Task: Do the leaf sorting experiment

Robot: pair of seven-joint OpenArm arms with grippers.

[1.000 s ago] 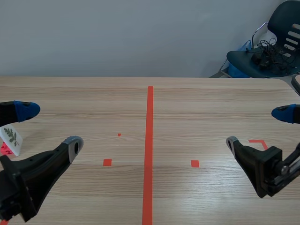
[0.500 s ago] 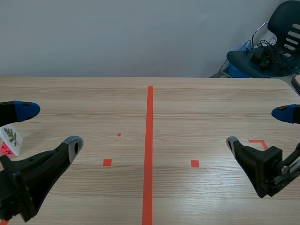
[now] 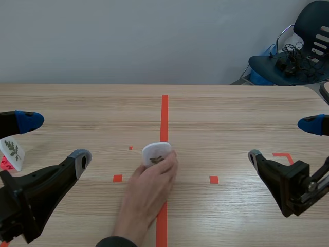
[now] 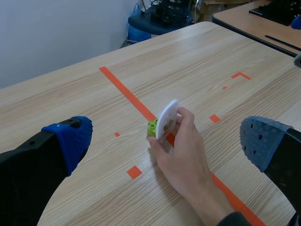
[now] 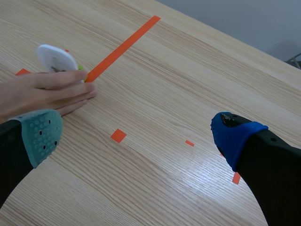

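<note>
1. Wooden tabletop point(image 3: 231, 118) had a red tape line point(image 3: 164, 113) along its middle.
2. At this line a person's hand point(image 3: 149, 193) held a white leaf disc point(image 3: 156, 153), upright on a green block point(image 4: 152, 127).
3. Left gripper point(image 3: 54, 140) and right gripper point(image 3: 284, 140) had fingers released, near opposite side edges.

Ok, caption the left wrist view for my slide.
A person's hand holds a white card and its green block at the orange tape line.
</note>
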